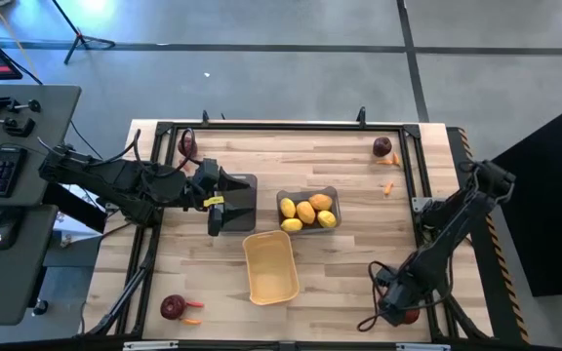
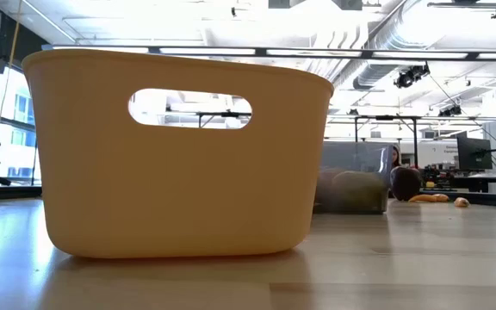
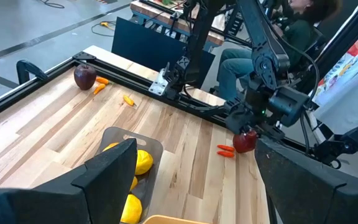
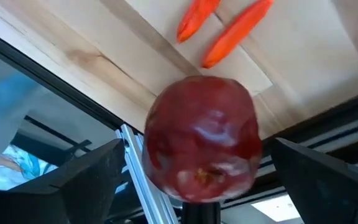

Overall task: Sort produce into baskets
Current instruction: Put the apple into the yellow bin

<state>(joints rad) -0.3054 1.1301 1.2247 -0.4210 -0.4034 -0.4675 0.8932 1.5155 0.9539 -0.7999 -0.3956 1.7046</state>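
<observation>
Right now the right pincer (image 4: 197,174) sits lower right of the high view, jaws wide, dark red apple (image 4: 199,138) directly btwn them, unclamped, at surface (image 1: 340,283) edge. Left pincer (image 1: 220,200), also wide, farther off.

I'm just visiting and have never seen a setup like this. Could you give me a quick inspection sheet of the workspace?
Surface: wooden table.
Job's things: yellow bin empty; grey bin holds yellow and orange pieces; red fruits and carrot pieces lie scattered.
Clutter: nothing seen.
Claws: left claw open near another grey bin; right claw open around a red fruit.
Cables: black cable by right arm.
Surroundings: keyboard desk; a seated person.
</observation>
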